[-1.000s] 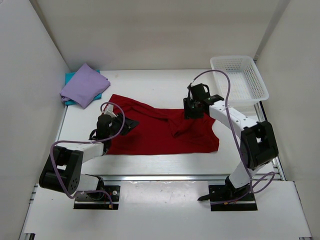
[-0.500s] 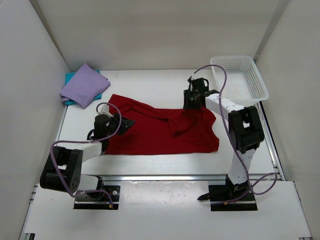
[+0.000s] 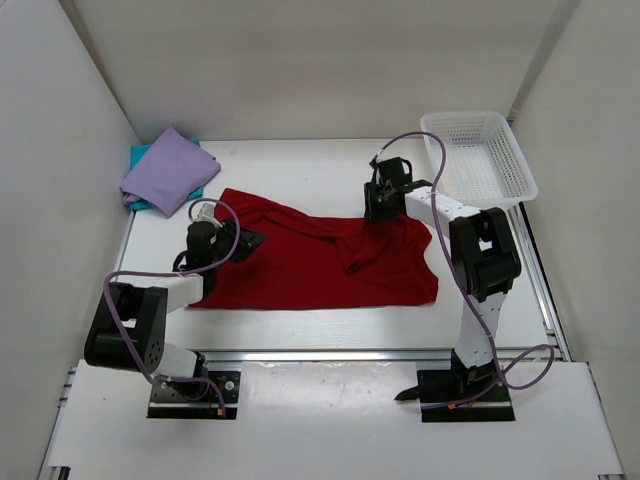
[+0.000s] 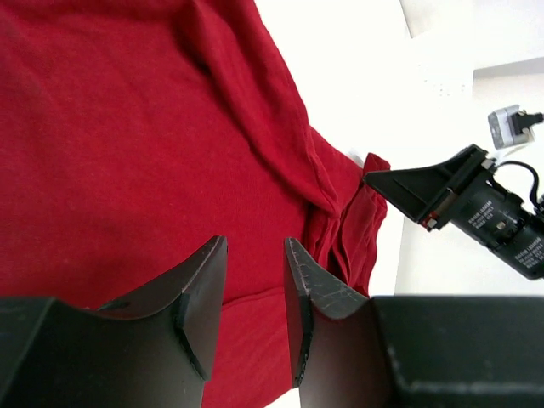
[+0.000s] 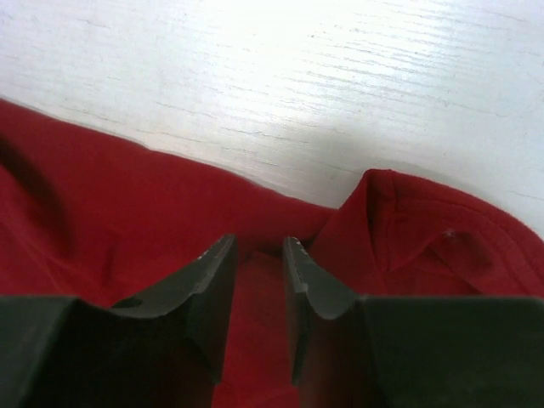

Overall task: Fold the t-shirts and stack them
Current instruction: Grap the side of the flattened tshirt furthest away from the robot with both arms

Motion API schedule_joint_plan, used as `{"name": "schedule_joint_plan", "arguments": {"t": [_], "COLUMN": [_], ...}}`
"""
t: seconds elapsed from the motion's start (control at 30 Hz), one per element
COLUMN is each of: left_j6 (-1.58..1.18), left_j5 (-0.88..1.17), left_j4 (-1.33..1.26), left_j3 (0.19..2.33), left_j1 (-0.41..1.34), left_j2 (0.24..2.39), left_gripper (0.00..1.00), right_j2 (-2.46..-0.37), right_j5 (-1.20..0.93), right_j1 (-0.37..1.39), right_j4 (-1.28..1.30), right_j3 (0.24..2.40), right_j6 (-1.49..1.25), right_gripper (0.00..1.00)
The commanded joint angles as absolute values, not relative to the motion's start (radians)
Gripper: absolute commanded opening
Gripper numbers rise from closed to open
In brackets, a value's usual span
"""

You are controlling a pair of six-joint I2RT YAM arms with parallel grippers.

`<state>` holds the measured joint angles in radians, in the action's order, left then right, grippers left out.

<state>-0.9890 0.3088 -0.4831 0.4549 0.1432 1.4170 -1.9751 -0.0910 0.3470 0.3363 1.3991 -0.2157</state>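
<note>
- Cloth first: the red shirt [image 3: 320,262] lies spread across the middle of the white table [image 3: 300,165]. It is soft and matte, mostly flat, with a diagonal ridge running from its far left corner towards the centre.
- Right of centre the fabric bunches into a rumpled fold, and in the right wrist view the far edge curls up into a small hump.
- Far left, the lavender shirt [image 3: 170,170] sits folded into a thick pad on top of the teal shirt [image 3: 138,153], which shows only as strips at the pad's left, far and near right edges.
- Far right, the basket [image 3: 478,116] is white plastic mesh, rectangular, with flared walls, standing close to the red shirt's far right corner.
- The left gripper [image 4: 255,242] hovers over the shirt's left part, released, jaws apart, with flat red cloth showing through the gap.
- The right gripper [image 5: 259,240] is down at the shirt's far edge, right where cloth meets table. Its dark wedge fingers [image 5: 212,280] stand a narrow slot apart with red fabric in the slot, and I cannot tell whether they are pinching it.
</note>
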Motion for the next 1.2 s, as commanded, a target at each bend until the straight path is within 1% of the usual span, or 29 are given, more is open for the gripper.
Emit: {"name": "schedule_joint_plan", "arguments": {"t": [0.0,0.03,0.07,0.1,0.17,0.23,0.3,0.33,0.47,0.5,0.53,0.7,0.83,1.03,1.17], "left_j6": [-0.991,-0.985,-0.989,-0.991,-0.992,-0.988,-0.994,-0.991,-0.994,-0.996,-0.986,-0.997,-0.993,-0.941,-0.852], "left_j5": [0.307,0.301,0.307,0.304,0.307,0.305,0.302,0.301,0.299,0.299,0.299,0.291,0.273,0.222,0.158], "left_j4": [-0.497,-0.495,-0.497,-0.5,-0.505,-0.506,-0.506,-0.509,-0.512,-0.512,-0.509,-0.506,-0.479,-0.382,-0.259], "left_j3": [0.488,0.488,0.486,0.485,0.485,0.485,0.482,0.483,0.485,0.483,0.485,0.497,0.538,0.708,0.879], "left_j1": [0.126,0.126,0.123,0.129,0.13,0.133,0.129,0.127,0.127,0.126,0.126,0.118,0.075,0.0,-0.037], "left_j2": [1.423,1.427,1.428,1.43,1.434,1.437,1.437,1.437,1.439,1.437,1.445,1.447,1.469,1.569,1.67], "left_gripper": [0.44,0.43,0.43,0.43,0.43,0.43,0.42,0.43,0.43,0.43,0.43,0.43,0.43,0.42,0.42], "right_j2": [-1.96,-1.962,-1.97,-1.977,-1.991,-1.996,-2.003,-1.999,-1.99,-1.997,-1.994,-1.976,-1.881,-1.801,-1.79], "right_j5": [-0.077,-0.075,-0.084,-0.093,-0.092,-0.084,-0.08,-0.08,-0.068,-0.064,-0.072,-0.069,-0.096,-0.14,-0.159], "right_j1": [0.357,0.356,0.353,0.354,0.353,0.363,0.356,0.359,0.357,0.357,0.354,0.345,0.322,0.282,0.262], "right_j4": [0.325,0.33,0.33,0.325,0.334,0.33,0.334,0.331,0.322,0.324,0.328,0.325,0.282,0.259,0.238], "right_j3": [1.431,1.436,1.436,1.437,1.431,1.439,1.439,1.437,1.43,1.436,1.43,1.427,1.405,1.414,1.433], "right_j6": [-0.219,-0.218,-0.218,-0.213,-0.219,-0.219,-0.221,-0.23,-0.226,-0.225,-0.233,-0.247,-0.268,-0.293,-0.302], "right_gripper": [0.28,0.36,0.38,0.39,0.35,0.24,0.18,0.14,0.1,0.02,0.0,0.0,0.0,0.0,0.0]}}
